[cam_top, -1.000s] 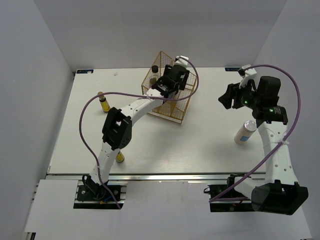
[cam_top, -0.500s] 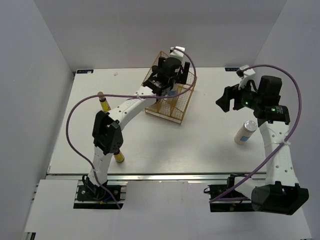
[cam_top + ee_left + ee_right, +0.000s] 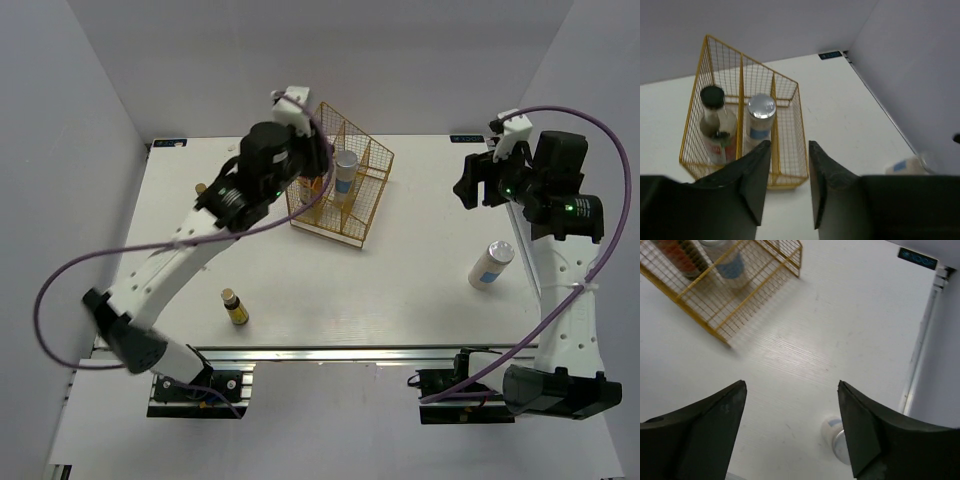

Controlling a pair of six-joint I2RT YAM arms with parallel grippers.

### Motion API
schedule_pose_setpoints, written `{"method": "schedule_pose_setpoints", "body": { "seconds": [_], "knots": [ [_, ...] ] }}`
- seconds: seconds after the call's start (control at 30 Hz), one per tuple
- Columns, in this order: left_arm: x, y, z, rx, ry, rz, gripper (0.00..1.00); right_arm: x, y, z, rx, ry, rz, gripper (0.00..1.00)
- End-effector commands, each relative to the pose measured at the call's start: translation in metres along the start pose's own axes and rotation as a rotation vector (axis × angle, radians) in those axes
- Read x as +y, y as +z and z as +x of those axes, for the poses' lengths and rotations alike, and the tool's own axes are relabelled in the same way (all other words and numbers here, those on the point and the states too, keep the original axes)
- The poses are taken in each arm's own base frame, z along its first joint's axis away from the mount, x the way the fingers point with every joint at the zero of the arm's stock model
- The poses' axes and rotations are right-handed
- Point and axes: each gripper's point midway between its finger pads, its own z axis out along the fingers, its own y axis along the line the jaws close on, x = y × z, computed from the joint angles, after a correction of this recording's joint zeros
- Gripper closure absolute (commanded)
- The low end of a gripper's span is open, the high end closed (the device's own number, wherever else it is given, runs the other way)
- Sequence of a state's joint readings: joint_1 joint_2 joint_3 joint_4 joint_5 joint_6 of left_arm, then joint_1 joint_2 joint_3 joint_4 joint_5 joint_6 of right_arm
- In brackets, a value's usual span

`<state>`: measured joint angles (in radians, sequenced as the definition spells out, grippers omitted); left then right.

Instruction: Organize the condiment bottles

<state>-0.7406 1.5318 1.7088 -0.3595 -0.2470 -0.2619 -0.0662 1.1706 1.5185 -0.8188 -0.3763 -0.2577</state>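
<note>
Standing lower left in top view: yellow bottle, apart from both arms. At right: upright white bottle, near right gripper, spread wide, empty. Upper centre: wire basket holding dark bottle and upright white bottle, just beyond left gripper, narrowly parted, empty.

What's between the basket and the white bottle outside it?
Only bare table lies between the basket and the bottle; the top view shows it.
</note>
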Motion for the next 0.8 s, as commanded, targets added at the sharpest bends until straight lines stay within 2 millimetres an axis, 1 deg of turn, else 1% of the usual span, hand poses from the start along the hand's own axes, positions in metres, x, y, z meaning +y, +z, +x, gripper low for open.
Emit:
{"method": "schedule_pose_setpoints", "body": {
  "seconds": [0.0,0.03,0.07,0.1,0.13,0.17,0.2,0.23,0.27,0.3,0.33,0.4,0.43,0.5,0.6,0.7,0.77],
  "knots": [
    [-0.004,-0.056,0.008,0.029,-0.091,0.083,0.52,-0.021,-0.02,0.024,0.145,0.031,0.15,0.2],
    [-0.001,-0.066,0.017,0.056,-0.116,0.079,0.44,-0.028,-0.021,0.034,0.197,0.041,0.195,0.15],
    [0.005,-0.073,0.036,0.097,-0.123,0.066,0.26,-0.029,-0.023,0.044,0.239,0.05,0.202,0.11],
    [0.006,-0.092,0.03,0.079,-0.161,0.073,0.21,-0.027,-0.026,0.062,0.317,0.068,0.205,0.11],
    [0.01,-0.1,0.039,0.1,-0.173,0.063,0.19,-0.03,-0.028,0.073,0.364,0.08,0.214,0.11],
    [0.017,-0.105,0.058,0.135,-0.178,0.048,0.17,-0.028,-0.029,0.081,0.398,0.084,0.202,0.11],
    [0.019,-0.112,0.062,0.139,-0.191,0.047,0.15,-0.024,-0.033,0.095,0.459,0.091,0.189,0.11],
    [0.021,-0.125,0.058,0.119,-0.217,0.05,0.15,-0.025,-0.033,0.106,0.507,0.097,0.187,0.11],
    [0.026,-0.128,0.074,0.147,-0.218,0.035,0.13,-0.025,-0.033,0.114,0.543,0.099,0.183,0.11],
    [0.029,-0.133,0.076,0.146,-0.225,0.03,0.13,-0.027,-0.033,0.124,0.579,0.103,0.185,0.11],
    [0.032,-0.14,0.077,0.142,-0.225,0.029,0.12,-0.031,-0.033,0.137,0.62,0.113,0.194,0.11],
    [0.036,-0.144,0.086,0.16,-0.219,0.015,0.11,-0.038,-0.031,0.143,0.629,0.119,0.21,0.11],
    [0.038,-0.146,0.089,0.17,-0.213,0.009,0.1,-0.044,-0.028,0.146,0.628,0.116,0.223,0.11],
    [0.04,-0.147,0.092,0.189,-0.192,0.004,0.1,-0.05,-0.025,0.15,0.637,0.112,0.236,0.11],
    [0.039,-0.145,0.098,0.217,-0.169,0.008,0.09,-0.066,-0.019,0.164,0.679,0.098,0.288,0.11],
    [0.037,-0.144,0.101,0.229,-0.158,0.02,0.09,-0.077,-0.015,0.172,0.694,0.083,0.322,0.11],
    [0.036,-0.143,0.103,0.235,-0.156,0.024,0.08,-0.081,-0.011,0.176,0.693,0.072,0.328,0.11]
  ]
}}
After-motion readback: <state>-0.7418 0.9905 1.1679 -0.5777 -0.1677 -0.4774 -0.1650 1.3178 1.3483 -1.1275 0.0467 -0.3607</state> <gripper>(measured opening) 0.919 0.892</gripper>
